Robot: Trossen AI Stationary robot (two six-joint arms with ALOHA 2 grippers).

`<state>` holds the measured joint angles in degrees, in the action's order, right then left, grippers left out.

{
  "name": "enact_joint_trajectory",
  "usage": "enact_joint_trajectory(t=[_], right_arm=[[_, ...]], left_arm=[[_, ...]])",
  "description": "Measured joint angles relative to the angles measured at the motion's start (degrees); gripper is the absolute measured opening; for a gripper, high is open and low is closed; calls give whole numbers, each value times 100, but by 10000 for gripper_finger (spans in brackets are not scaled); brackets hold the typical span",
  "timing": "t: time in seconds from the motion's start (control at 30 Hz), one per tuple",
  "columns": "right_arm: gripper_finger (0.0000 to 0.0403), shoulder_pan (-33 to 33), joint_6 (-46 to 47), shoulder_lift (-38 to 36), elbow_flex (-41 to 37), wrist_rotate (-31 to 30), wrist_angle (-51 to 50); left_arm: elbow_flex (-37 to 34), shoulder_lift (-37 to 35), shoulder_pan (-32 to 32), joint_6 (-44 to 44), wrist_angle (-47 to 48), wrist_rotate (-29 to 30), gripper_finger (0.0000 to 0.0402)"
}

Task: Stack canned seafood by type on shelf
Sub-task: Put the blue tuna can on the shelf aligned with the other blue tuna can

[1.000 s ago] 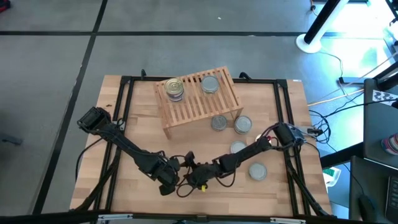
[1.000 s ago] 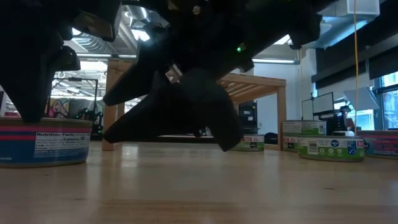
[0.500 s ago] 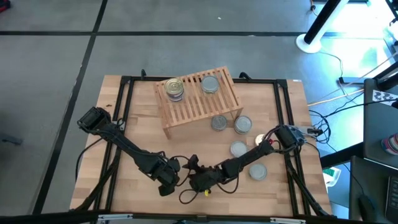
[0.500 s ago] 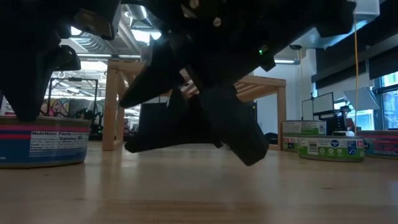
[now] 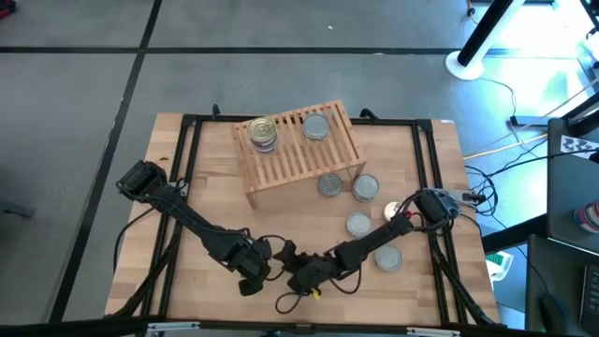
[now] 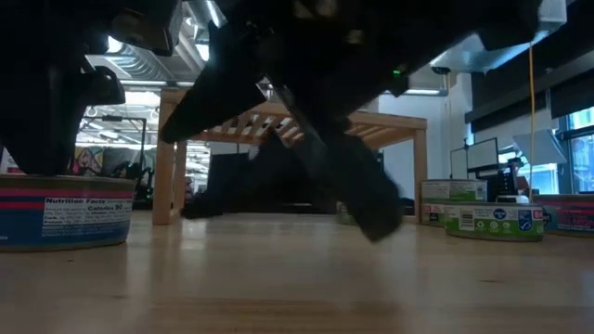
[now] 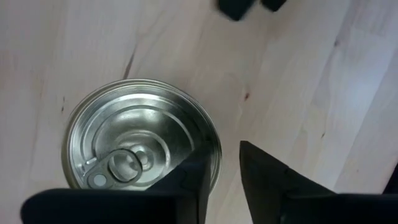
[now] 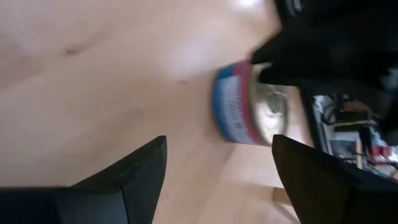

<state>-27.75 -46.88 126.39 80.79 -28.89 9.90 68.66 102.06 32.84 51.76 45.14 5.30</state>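
- The left pincer (image 7: 221, 180) is hovering over a silver-topped tin (image 7: 143, 140) standing on the counter (image 7: 311, 93), fingers only slightly apart, one over its rim, nothing gripped.
- The right pincer (image 8: 214, 174) is facing that tin from just beside it, fingers spread wide and empty.
- The tin looks rigid, weighty, slick-walled; gripping across its sides seems soundest.
- The shelf (image 5: 299, 150) is lying well beyond both pincers.
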Motion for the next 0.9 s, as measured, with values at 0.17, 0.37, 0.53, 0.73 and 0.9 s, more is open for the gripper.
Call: enact_joint_trajectory(t=[0.17, 0.37, 0.53, 0.73, 0.9], right_arm=[[289, 7, 8, 0, 0, 51, 377], [289, 0, 5, 12, 0, 453, 422], [289, 3, -29, 31, 0, 421, 407], [289, 3, -31, 31, 0, 405, 412], [289, 3, 5, 31, 0, 407, 404]], left_arm=[[7, 69, 0, -76, 23, 6, 77], [41, 276, 11, -154, 50, 17, 65], [35, 295, -37, -98, 58, -9, 46], [34, 299, -37, 37, 48, -31, 5], [31, 304, -41, 192, 55, -142, 3]])
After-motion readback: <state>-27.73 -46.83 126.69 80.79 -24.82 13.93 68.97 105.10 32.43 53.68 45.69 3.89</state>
